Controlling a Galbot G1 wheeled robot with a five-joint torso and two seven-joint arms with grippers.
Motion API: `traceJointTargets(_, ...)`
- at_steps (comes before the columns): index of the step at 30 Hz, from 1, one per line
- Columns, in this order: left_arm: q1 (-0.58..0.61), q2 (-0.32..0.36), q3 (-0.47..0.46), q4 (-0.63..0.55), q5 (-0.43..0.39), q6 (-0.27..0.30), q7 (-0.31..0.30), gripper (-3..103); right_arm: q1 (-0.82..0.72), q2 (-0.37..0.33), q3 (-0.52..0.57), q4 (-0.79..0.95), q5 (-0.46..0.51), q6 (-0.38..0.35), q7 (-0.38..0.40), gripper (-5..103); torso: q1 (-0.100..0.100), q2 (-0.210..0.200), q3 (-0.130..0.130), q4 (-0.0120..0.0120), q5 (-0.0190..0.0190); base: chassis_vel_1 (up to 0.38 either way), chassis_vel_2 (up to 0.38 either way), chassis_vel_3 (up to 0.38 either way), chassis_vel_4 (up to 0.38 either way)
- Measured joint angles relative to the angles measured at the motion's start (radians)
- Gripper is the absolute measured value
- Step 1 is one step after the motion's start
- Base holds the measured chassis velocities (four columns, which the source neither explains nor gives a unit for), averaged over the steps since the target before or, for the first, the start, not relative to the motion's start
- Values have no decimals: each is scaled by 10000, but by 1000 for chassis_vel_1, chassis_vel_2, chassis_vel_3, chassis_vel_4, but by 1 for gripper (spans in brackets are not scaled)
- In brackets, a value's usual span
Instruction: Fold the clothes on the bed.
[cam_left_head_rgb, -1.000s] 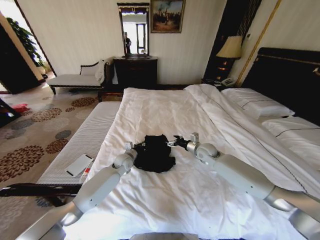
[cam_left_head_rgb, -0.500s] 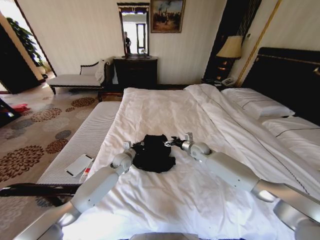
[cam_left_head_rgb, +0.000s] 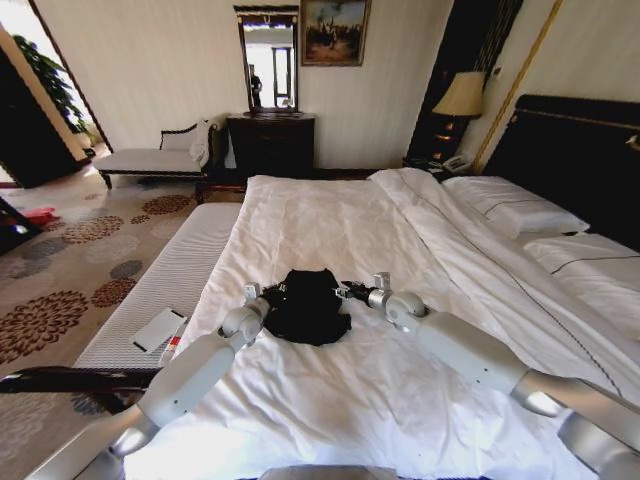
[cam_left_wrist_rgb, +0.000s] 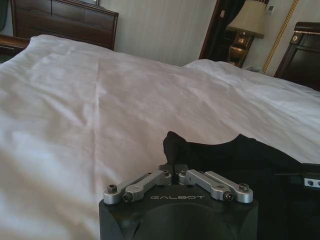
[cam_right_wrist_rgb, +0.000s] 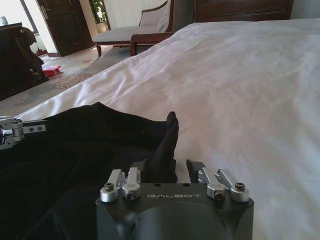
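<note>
- Black T-shirt (cam_left_head_rgb: 307, 306) — bunched in a heap on the white bed (cam_left_head_rgb: 340, 215), near-centre of the head view, approx. 8 o'clock from the headboard (cam_left_head_rgb: 575, 150) end pillows (cam_left_head_rgb: 515, 210).
- Left gripper (cam_left_head_rgb: 268, 293) at shirt's 9 o'clock edge; jaws clenched on a pinch of black fabric, per left wrist view (cam_left_wrist_rgb: 172, 167).
- Right gripper (cam_left_head_rgb: 345, 290) at shirt's 3 o'clock edge — fingers closing round an upstanding fold of the shirt (cam_right_wrist_rgb: 167, 145).
- Both arms reach fwd over the sheet, shirt between them.
- Bench (cam_left_head_rgb: 150, 158) & dresser (cam_left_head_rgb: 270, 143) at 11–12 o'clock, close together.
</note>
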Motion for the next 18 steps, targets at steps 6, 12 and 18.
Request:
traceJointTargets(6,31,7,-34,-28,12,-7,-21,1,0,-107,17,207,53,0,112,20,0,0,0,-1,0,0,0,0,0)
traceJointTargets(12,19,35,-17,-74,9,-7,-52,1,-66,-134,69,331,67,0,171,2,0,0,0,-1,0,0,0,0,0)
traceJointTargets(18,73,151,-63,-197,10,-10,-69,1,-347,-178,285,501,37,23,252,2,0,0,0,-1,0,0,0,0,0)
